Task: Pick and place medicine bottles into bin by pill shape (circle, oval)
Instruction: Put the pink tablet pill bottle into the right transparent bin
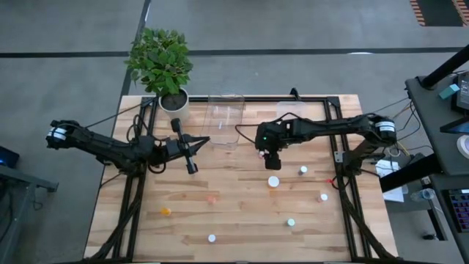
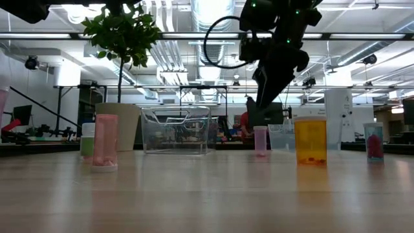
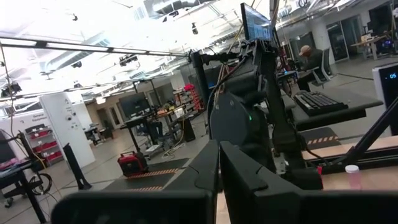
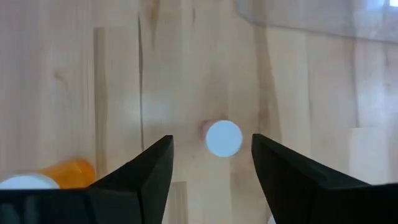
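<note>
You have a light wooden table [image 1: 242, 213] of lengthwise planks filling the lower middle of the high view, framed by dark rails. At its upper left corner stands a potted plant [image 1: 163, 64] in a white pot. Just right of it, along the upper edge, sits a clear tub [image 1: 224, 121], with a second clear tub [image 1: 289, 110] further right. The medicine bottles [image 1: 273, 181] stand scattered and well apart across the lower half: a white-topped one at centre right, others near the right rail, one orange-topped at lower left, a pinkish one near the middle, and a white one at the bottom centre.
</note>
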`<state>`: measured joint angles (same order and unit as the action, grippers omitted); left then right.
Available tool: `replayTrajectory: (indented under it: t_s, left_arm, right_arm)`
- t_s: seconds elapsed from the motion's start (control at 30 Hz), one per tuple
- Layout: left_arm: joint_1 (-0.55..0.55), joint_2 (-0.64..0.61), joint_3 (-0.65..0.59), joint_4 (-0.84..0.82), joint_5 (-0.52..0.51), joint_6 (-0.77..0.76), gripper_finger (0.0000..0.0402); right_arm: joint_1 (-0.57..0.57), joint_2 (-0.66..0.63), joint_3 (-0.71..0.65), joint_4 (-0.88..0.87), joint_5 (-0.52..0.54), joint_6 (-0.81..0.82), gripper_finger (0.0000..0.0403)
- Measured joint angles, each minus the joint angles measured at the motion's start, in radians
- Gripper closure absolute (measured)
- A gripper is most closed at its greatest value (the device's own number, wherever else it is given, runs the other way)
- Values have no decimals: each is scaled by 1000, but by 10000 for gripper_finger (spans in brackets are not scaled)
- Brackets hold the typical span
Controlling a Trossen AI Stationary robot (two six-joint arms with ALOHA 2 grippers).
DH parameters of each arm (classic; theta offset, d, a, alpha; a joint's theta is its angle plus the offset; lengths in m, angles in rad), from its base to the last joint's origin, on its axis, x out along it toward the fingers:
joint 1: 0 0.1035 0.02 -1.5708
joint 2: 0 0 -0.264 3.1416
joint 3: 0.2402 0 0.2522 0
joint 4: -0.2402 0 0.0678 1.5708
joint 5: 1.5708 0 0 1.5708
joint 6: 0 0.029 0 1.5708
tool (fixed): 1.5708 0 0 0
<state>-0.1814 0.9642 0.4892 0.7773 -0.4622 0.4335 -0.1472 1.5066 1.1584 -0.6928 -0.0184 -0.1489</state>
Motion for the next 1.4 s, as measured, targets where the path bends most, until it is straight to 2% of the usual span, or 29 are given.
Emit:
replayTrajectory:
  t_s: [0.87, 0.97, 1.27, 1.4]
  left_arm:
    - [0, 0, 0, 0, 0, 21, 402]
    - [0, 0, 0, 0, 0, 21, 402]
    - [0, 0, 0, 0, 0, 20, 402]
    - [0, 0, 0, 0, 0, 20, 402]
  right_arm:
    - [-41, 147, -1, 41, -8, -55, 194]
    - [-41, 147, -1, 44, -8, -54, 206]
    - [-41, 144, -1, 44, -8, -46, 281]
    - [-41, 139, -1, 43, -8, -41, 294]
